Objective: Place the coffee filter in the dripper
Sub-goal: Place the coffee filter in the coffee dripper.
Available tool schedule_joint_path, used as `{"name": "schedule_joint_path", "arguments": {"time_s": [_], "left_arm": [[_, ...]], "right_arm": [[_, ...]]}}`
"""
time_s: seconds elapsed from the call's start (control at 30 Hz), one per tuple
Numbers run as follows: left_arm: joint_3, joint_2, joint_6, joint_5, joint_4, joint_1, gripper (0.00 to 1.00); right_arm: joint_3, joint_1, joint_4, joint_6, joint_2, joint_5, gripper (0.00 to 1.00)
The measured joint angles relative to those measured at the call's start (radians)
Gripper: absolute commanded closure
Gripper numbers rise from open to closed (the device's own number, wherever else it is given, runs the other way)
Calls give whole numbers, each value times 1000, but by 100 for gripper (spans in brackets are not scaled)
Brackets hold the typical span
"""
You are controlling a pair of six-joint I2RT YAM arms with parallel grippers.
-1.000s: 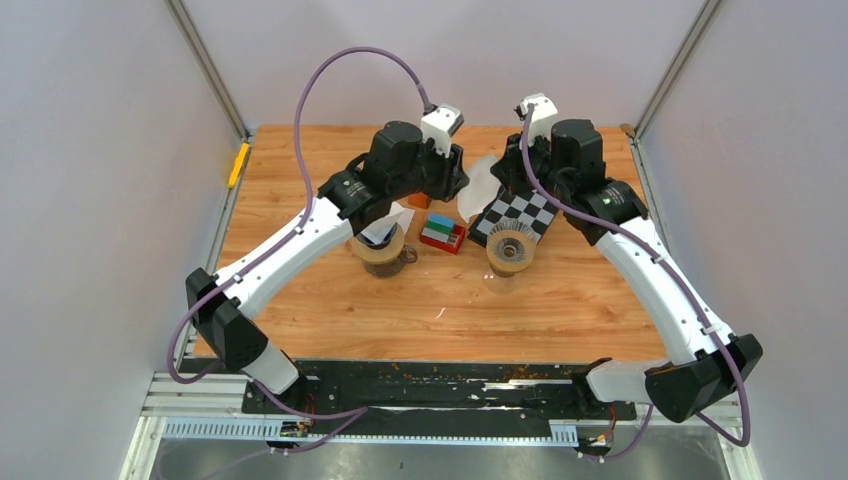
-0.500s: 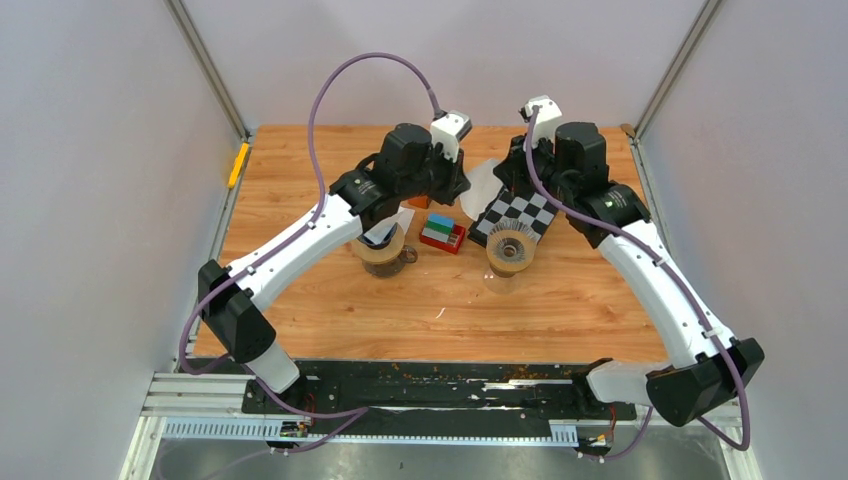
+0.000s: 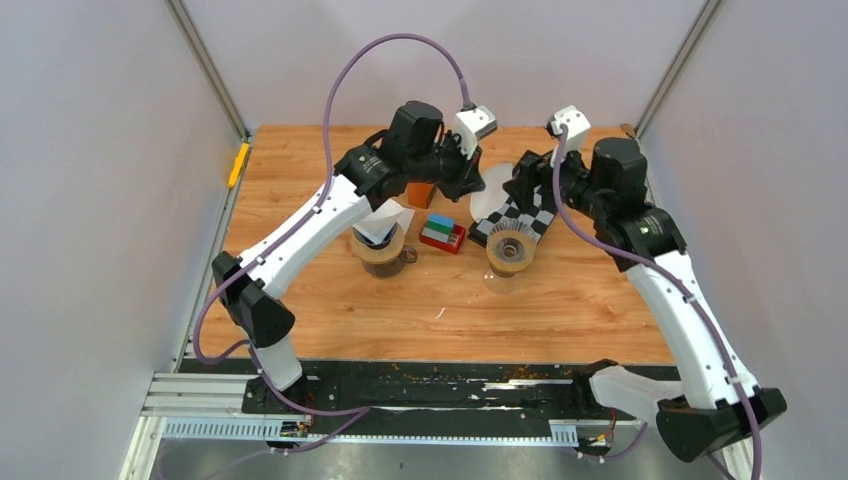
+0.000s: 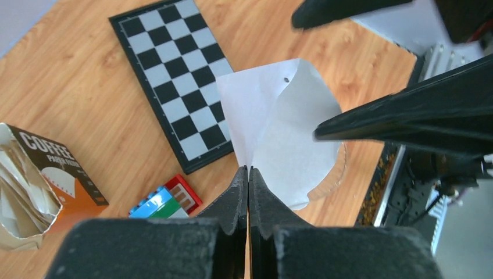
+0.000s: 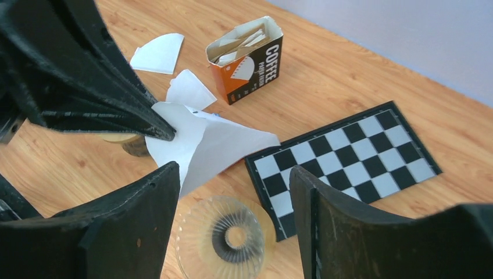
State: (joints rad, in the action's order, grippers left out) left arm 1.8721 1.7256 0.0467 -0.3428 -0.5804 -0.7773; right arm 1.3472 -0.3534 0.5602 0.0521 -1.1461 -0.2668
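The white paper coffee filter (image 4: 279, 125) hangs in the air, pinched at its pointed end by my left gripper (image 4: 248, 170), which is shut on it. From above, the filter (image 3: 497, 188) sits between the left gripper (image 3: 477, 185) and the right gripper (image 3: 527, 187), just behind the dripper (image 3: 511, 247). The right gripper (image 5: 232, 170) stands open with nothing between its fingers. Directly below it are the clear ribbed glass dripper (image 5: 224, 238) and the filter's loose edge (image 5: 209, 145). In the left wrist view the filter hides most of the dripper.
A checkerboard (image 3: 524, 213) lies behind the dripper. An orange coffee-filter box (image 3: 420, 192), stacked toy bricks (image 3: 442, 233) and a second dripper with a filter in it (image 3: 382, 243) stand to the left. Loose filters (image 5: 158, 52) lie near the box.
The left gripper reached right and closed on the filter. The right gripper opened, let the filter go and drew back to the right.
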Motion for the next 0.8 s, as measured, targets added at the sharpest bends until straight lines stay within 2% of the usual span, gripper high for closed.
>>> {"name": "schedule_joint_path", "arguments": {"time_s": [0.23, 0.5, 0.8], "left_arm": [[198, 89, -149, -94, -262, -11, 100], [388, 187, -271, -124, -519, -60, 100], [525, 263, -338, -89, -659, -117, 100]], "right_arm": [[0, 51, 87, 105, 152, -37, 27], [0, 118, 158, 161, 249, -73, 27], [-14, 152, 205, 187, 276, -64, 28]]}}
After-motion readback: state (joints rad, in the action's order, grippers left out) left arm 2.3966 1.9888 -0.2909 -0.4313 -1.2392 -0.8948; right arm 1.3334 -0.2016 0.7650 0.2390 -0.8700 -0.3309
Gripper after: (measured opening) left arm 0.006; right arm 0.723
